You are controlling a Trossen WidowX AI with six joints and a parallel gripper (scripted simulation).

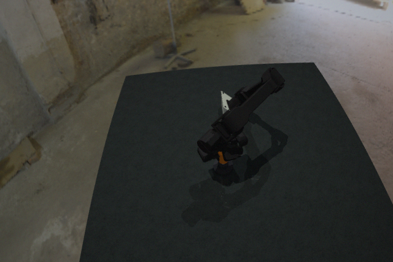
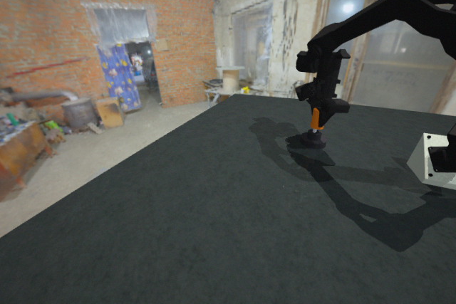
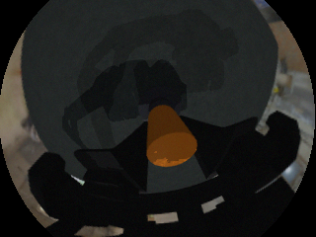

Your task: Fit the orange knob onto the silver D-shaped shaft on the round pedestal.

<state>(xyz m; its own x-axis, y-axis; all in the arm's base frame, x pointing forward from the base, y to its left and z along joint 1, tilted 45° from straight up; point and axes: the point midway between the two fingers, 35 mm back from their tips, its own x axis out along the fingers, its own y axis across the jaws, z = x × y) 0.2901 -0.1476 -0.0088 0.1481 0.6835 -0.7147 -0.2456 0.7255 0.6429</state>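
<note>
The orange knob (image 1: pixel 221 157) (image 2: pixel 315 119) (image 3: pixel 171 143) stands about upright, held between the fingers. My gripper (image 2: pixel 318 118) (image 3: pixel 164 121) is shut on it and points down. The dark round pedestal (image 1: pixel 225 169) (image 2: pixel 313 141) is directly below the knob. A short piece of the silver shaft (image 2: pixel 314 130) shows between the knob's underside and the pedestal in the exterior view, so the knob is above the pedestal, not down on it. The knob's hole and the shaft's flat side are hidden, and whether the shaft's tip is inside the hole cannot be told.
The arm's white base plate (image 1: pixel 225 101) (image 2: pixel 421 161) is on the dark table top (image 1: pixel 152 189) (image 2: pixel 184 219). The arm reaches from it over to the pedestal. Shadows of the arm fall around the pedestal.
</note>
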